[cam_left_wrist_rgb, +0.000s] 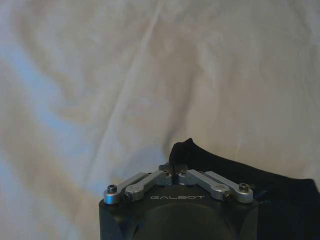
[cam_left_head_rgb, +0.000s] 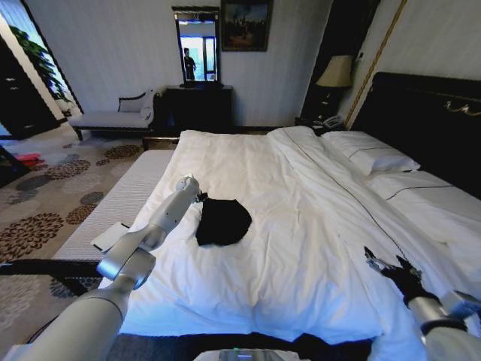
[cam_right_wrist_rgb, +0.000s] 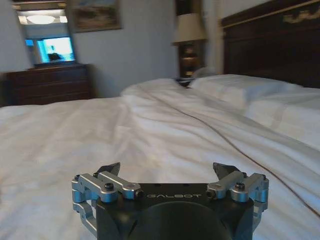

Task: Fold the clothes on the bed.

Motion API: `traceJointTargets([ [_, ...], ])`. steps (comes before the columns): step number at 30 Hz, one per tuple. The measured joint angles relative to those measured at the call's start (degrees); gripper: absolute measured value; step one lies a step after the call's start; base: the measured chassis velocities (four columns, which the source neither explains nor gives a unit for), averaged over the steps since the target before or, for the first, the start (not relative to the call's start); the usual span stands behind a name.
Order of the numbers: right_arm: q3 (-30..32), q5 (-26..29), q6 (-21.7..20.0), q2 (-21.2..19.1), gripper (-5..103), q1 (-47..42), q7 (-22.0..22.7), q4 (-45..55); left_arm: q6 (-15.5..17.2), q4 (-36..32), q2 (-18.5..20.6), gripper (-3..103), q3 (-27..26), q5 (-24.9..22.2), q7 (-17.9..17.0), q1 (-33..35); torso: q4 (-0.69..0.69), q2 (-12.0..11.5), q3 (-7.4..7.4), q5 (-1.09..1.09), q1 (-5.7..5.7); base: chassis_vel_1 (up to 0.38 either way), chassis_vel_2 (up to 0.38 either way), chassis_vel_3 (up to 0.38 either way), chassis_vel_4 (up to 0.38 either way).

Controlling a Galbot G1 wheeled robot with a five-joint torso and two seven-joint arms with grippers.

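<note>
On the white duvet of the bed, nearer its left edge, the black top lies bunched in a dark heap. The left claw has its fingers pinched together on the garment's edge, probably to draw it flat for folding. The right claw moves spread apart over bare duvet, well away from it.

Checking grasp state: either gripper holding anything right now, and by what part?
The left gripper is shut on the black top, pinching its edge at a corner. The right gripper is open over the bed, holding nothing.
</note>
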Motion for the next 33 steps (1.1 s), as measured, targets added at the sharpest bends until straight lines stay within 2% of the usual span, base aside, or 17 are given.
traceJointTargets([
  [1,0.0,0.0,0.0,0.0,100,0.0,0.0,0.0,0.0,0.0,0.0,0,0.0,0.0,0.0,0.0,0.0,0.0,0.0,0.0,0.0,0.0,0.0,0.0,0.0],
  [4,-3.0,8.63,-3.1,-9.78,100,4.32,1.66,-0.55,0.0,-1.14,0.67,0,0.16,-0.11,-0.02,0.36,0.0,0.0,0.0,0.02,0.0,0.0,0.0,0.0,0.0],
  [5,-3.0,8.63,-3.1,-9.78,100,4.32,1.66,-0.55,0.0,-1.14,0.67,0,0.16,-0.11,-0.02,0.36,0.0,0.0,0.0,0.02,0.0,0.0,0.0,0.0,0.0],
  [6,-4.11,11.08,-3.99,-12.18,100,5.81,1.87,-1.04,-0.01,-1.53,0.72,0,0.14,-0.14,-0.07,0.46,0.0,0.0,0.0,0.02,0.0,0.0,0.0,0.0,0.0],
  [9,-10.77,21.42,-7.16,-22.73,100,13.93,2.05,-4.76,-0.02,-3.83,1.12,0,0.19,-0.28,-0.75,1.27,0.02,0.0,0.0,0.01,0.0,0.0,0.0,0.0,0.0],
  [11,-12.28,23.15,-7.65,-24.85,100,16.06,2.03,-6.01,-0.01,-4.26,1.12,0,0.19,-0.37,-0.86,1.42,0.04,-0.01,0.01,0.03,0.0,0.0,0.0,0.0,0.0],
  [13,-21.82,27.79,-9.08,-31.02,100,25.47,1.64,-11.41,-0.02,-5.78,1.16,0,0.31,-0.66,-1.76,2.09,0.0,0.0,0.01,-0.01,0.0,0.0,0.0,0.0,0.0],
  [15,-31.09,28.89,-9.87,-32.67,100,34.72,1.1,-15.69,-0.02,-6.51,1.24,0,0.61,-0.83,-2.26,2.43,-0.01,-0.01,0.02,0.03,0.01,0.0,0.0,0.0,0.0],
  [17,-33.27,29.05,-10.03,-32.77,100,36.99,1.0,-16.7,-0.02,-6.58,1.23,0,0.61,-0.9,-2.37,2.46,-0.02,-0.01,0.01,0.02,0.01,0.0,0.0,0.0,0.0],
  [19,-48.68,29.85,-10.77,-31.46,100,51.74,0.18,-23.75,-0.02,-7.5,1.01,0,0.39,-1.24,-3.02,2.84,-0.02,-0.01,0.01,0.05,0.01,0.0,0.0,0.0,0.0],
  [20,-48.68,29.85,-10.77,-31.46,100,51.74,0.18,-23.75,-0.02,-7.5,1.01,0,0.39,-1.24,-3.02,2.84,-0.02,-0.01,0.01,0.05,0.01,0.0,0.0,0.0,0.0],
  [22,-55.5,29.87,-10.81,-30.11,100,58.89,-0.6,-27.24,-0.02,-8.16,1.06,0,0.35,-1.51,-3.36,3.14,-0.01,-0.01,0.01,0.03,0.01,0.0,0.0,0.0,0.0],
  [25,-70.83,29.28,-10.88,-24.39,100,73.57,-3.19,-35.54,-0.03,-9.23,1.26,0,0.75,-1.88,-3.76,3.72,0.03,-0.01,0.01,0.01,0.02,0.0,0.0,0.0,0.0],
  [26,-70.83,29.28,-10.88,-24.39,100,73.57,-3.19,-35.54,-0.03,-9.23,1.26,0,0.75,-1.88,-3.76,3.72,0.03,-0.01,0.01,0.01,0.02,0.0,0.0,0.0,0.0],
  [28,-77.63,28.22,-10.94,-20.38,100,78.94,-4.38,-39.3,-0.03,-9.13,0.87,0,1.22,-2.06,-3.87,3.8,0.05,-0.01,0.02,0.01,0.02,0.0,0.0,0.0,0.0],
  [30,-78.73,28.01,-10.98,-19.59,100,79.9,-4.57,-39.9,-0.03,-8.98,0.71,0,1.49,-2.14,-3.85,3.76,0.05,-0.01,0.02,0.01,0.02,0.0,0.0,0.0,0.0],
  [33,-83.98,26.18,-11.12,-14.95,100,84.97,-5.9,-43.78,-0.03,-8.96,0.4,0,3.07,-2.85,-3.45,3.4,-0.06,-0.01,0.01,0.01,0.02,0.0,0.0,0.0,0.0],
])
